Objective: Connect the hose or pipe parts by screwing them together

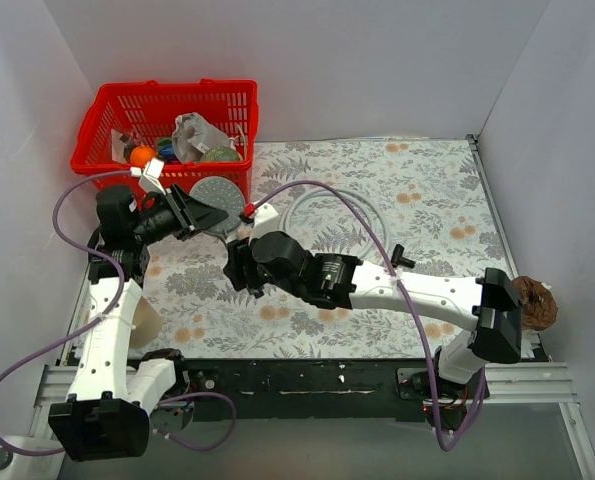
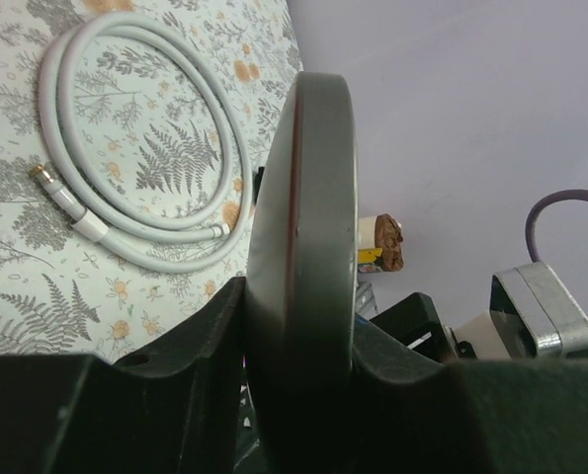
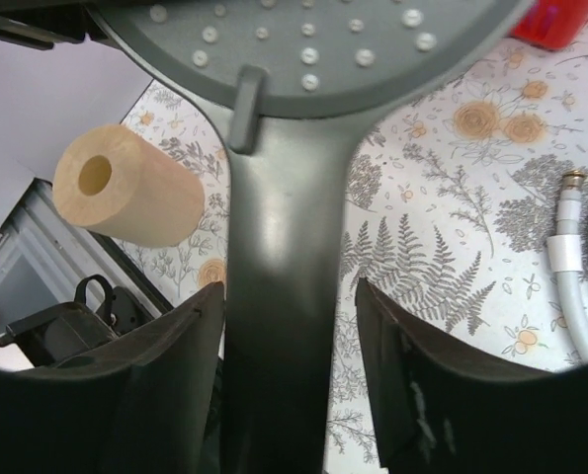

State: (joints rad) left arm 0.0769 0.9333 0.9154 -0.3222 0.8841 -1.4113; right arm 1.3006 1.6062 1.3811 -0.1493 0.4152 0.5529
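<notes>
The grey shower head is held above the flowered table, between the two arms. My left gripper is shut on its round face, which stands edge-on between the pads. My right gripper is open around the slim dark handle. Its left finger lies close against the handle and its right finger stands apart from it. The whitish hose lies coiled on the table beyond, untouched, and its metal end nut rests to the right of the handle. In the top view the hose lies just right of the head.
A red basket with several items stands at the back left. A pale wooden cylinder lies near the table's left front. A brown lump sits at the right edge. Purple cables loop over both arms.
</notes>
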